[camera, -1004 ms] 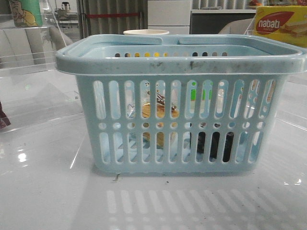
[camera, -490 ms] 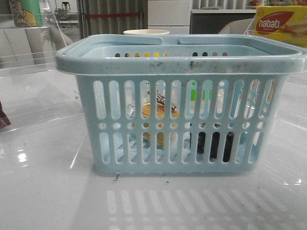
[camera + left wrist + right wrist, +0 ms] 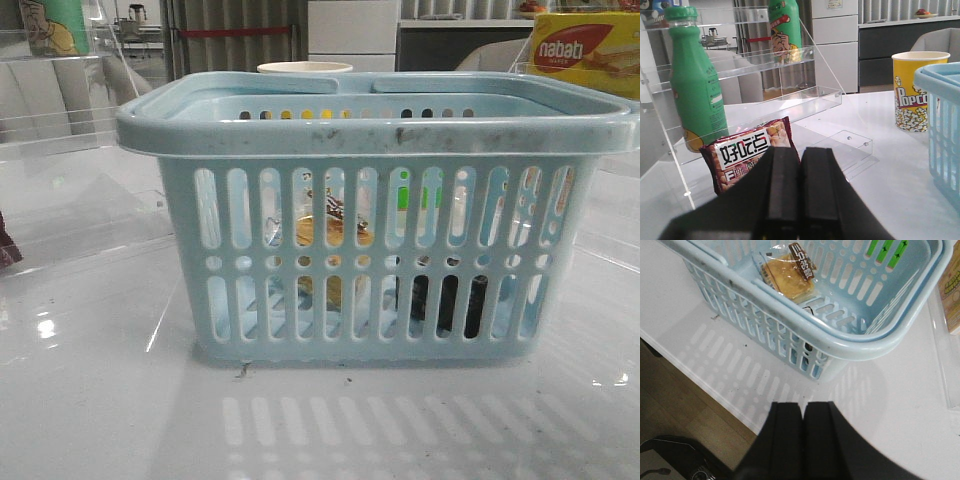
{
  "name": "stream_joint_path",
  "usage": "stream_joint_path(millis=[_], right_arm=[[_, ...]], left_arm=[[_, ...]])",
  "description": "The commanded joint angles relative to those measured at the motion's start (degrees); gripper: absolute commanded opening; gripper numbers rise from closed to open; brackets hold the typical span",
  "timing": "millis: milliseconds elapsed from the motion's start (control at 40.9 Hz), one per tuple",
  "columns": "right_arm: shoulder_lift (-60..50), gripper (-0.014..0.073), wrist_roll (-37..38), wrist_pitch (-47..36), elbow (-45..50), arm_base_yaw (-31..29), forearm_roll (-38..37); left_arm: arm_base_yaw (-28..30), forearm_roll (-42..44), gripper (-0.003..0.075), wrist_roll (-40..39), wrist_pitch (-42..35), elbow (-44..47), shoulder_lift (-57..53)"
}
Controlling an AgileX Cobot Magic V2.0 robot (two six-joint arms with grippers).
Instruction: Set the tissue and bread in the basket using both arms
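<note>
The light-blue basket (image 3: 380, 130) fills the middle of the front view. Through its slots I see the golden-brown wrapped bread (image 3: 335, 232) leaning inside at centre-left, and the black tissue pack (image 3: 445, 303) low on the floor inside at the right. The right wrist view shows the bread (image 3: 787, 275) lying inside the basket (image 3: 840, 342); the tissue is mostly hidden under the near rim there. My right gripper (image 3: 803, 407) is shut and empty, outside the basket near the table edge. My left gripper (image 3: 800, 152) is shut and empty, left of the basket (image 3: 940, 100). Neither gripper shows in the front view.
A snack bag (image 3: 747, 150) and a green bottle (image 3: 692, 85) stand at a clear acrylic shelf (image 3: 790, 95) just beyond my left gripper. A yellow popcorn cup (image 3: 912, 90) stands beside the basket. The yellow-red nabati box (image 3: 585, 50) is at the back right. The table's edge (image 3: 705, 375) runs close to my right gripper.
</note>
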Motion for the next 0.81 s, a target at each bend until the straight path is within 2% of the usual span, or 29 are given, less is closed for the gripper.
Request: stream_joint_path(millis=[0, 783], right_arm=[[0.0, 0.0057, -0.3, -3.7, -1.6, 0.0, -0.1], [-1.2, 0.0057, -0.3, -5.0, -0.3, -0.4, -0.7]], left_arm=[[-0.6, -0.5, 0.0091, -0.5, -5.5, -0.1, -0.9], [-0.6, -0.5, 0.0091, -0.5, -5.5, -0.1, -0.9]])
